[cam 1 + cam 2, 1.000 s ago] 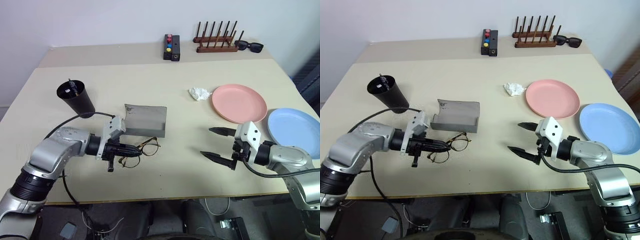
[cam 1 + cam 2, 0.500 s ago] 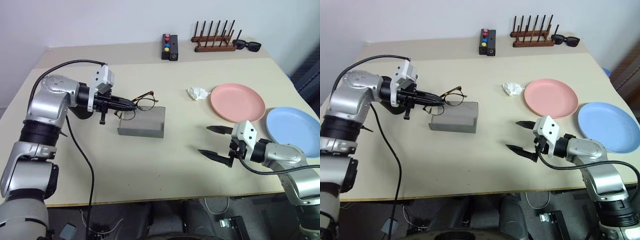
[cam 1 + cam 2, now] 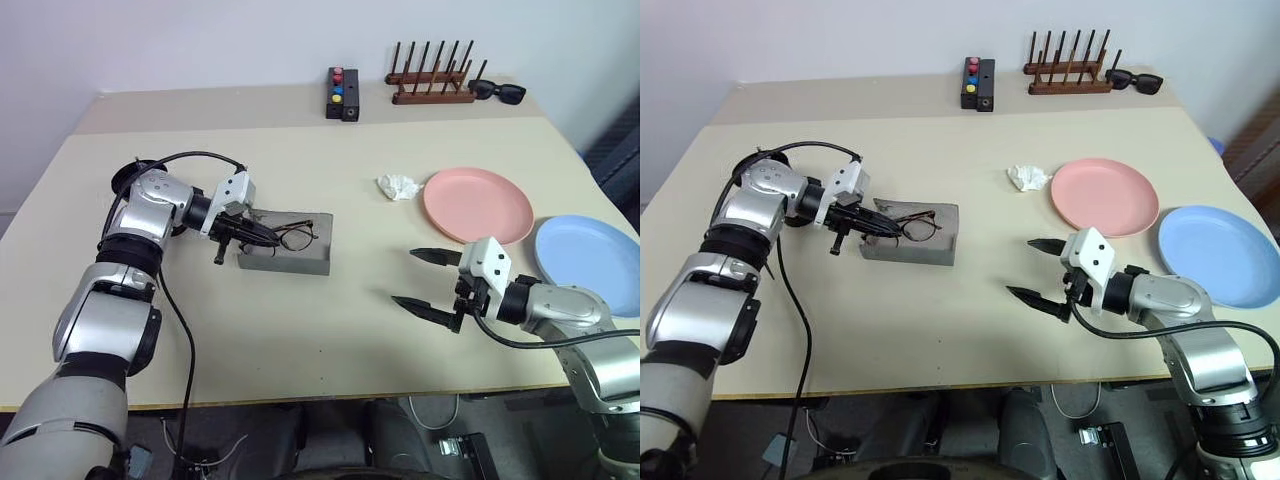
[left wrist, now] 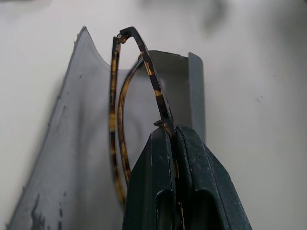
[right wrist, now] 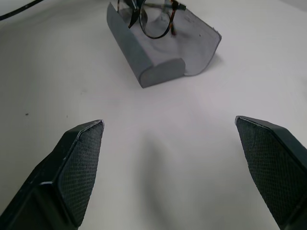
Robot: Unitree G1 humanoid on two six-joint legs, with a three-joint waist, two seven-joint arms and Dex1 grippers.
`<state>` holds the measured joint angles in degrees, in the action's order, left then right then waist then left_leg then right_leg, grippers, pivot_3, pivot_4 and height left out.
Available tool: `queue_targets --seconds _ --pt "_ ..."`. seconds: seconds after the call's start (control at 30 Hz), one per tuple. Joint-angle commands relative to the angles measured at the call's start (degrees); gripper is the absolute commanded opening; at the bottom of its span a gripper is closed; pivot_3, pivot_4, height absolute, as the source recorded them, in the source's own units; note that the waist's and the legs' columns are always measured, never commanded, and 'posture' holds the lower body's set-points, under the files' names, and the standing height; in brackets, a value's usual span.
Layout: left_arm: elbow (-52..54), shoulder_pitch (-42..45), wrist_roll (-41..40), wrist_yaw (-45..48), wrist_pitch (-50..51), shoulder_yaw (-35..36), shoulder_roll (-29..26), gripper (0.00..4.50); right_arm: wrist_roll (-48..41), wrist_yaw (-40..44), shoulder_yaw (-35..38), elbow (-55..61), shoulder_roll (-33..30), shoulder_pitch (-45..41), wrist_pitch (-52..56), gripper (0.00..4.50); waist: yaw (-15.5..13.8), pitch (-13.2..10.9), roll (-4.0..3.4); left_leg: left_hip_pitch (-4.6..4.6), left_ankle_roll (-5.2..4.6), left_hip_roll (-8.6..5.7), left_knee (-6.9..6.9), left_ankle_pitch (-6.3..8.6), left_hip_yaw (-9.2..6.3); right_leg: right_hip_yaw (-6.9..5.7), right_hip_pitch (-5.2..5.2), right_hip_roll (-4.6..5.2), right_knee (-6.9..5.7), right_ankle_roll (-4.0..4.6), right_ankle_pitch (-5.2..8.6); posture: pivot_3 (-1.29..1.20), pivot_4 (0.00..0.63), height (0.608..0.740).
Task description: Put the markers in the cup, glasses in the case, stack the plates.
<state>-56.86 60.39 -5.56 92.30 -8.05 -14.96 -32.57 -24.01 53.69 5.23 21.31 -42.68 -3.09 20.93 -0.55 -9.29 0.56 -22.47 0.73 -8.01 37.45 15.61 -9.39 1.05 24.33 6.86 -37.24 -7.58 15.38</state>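
left tool (image 4: 169, 143) pinching glasses (image 4: 125, 105), over case (image 5: 158, 52)

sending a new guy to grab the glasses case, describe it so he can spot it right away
On the beige table, look at its left half, just right of the black cup. The case is a grey box lying open, with thin tortoiseshell glasses held over it by the left hand. Unlike the small black button box at the back, it is grey and open.
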Motion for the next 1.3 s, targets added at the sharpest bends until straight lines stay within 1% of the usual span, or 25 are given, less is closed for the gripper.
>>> queue_targets --seconds 0.03,0.33,0.67,0.93,1.3 --pt "-2.18 3.47 0.33 0.20 -2.21 1.05 -0.16 0.05 -1.75 -0.16 2.33 3.02 -0.78 0.32 0.38 4.50 0.07 -0.01 0.01 0.00 0.00 0.00 0.00 0.00 0.00 0.00 0.00 0.00 0.00 0.00 0.00 0.00 0.150 0.740" --pt "-4.72 3.89 0.38 0.20 -5.20 -2.78 0.07 0.05 -1.91 -1.38 1.50 4.06 -0.69 -0.78 2.19 4.50 0.33 -0.01 0.02 0.00 -0.01 0.00 0.01 0.00 0.00 0.00 0.00 0.00 -0.02 -0.01 0.00 0.00 0.150 0.740" --pt "-2.68 3.09 -2.57 0.20 -5.03 -5.63 -0.02 0.05 -2.05 -1.99 1.38 4.98 -0.46 -1.22 3.45 4.50 0.33 -0.01 0.02 -0.01 -0.03 -0.01 0.08 0.01 0.00 0.00 0.00 0.00 -0.05 -0.02 -0.01 0.00 0.150 0.740" --pt "-0.59 2.39 -5.10 0.20 -5.28 -9.78 -0.71 0.05 -1.26 -1.37 1.51 3.66 -0.08 0.15 1.32 4.50 0.34 -0.01 0.02 -0.02 -0.04 -0.01 0.13 0.02 0.00 0.00 -0.01 0.00 -0.07 -0.02 -0.01 0.00 0.150 0.740" --pt "-0.50 2.53 -6.84 0.20 -4.91 -12.69 -1.52 0.05 -1.37 -1.97 1.58 4.15 -0.15 0.92 1.04 4.50 0.30 -0.02 0.03 -0.05 -0.07 -0.02 0.24 0.04 0.00 0.00 -0.02 -0.01 -0.10 -0.03 -0.01 0.00 0.150 0.740"
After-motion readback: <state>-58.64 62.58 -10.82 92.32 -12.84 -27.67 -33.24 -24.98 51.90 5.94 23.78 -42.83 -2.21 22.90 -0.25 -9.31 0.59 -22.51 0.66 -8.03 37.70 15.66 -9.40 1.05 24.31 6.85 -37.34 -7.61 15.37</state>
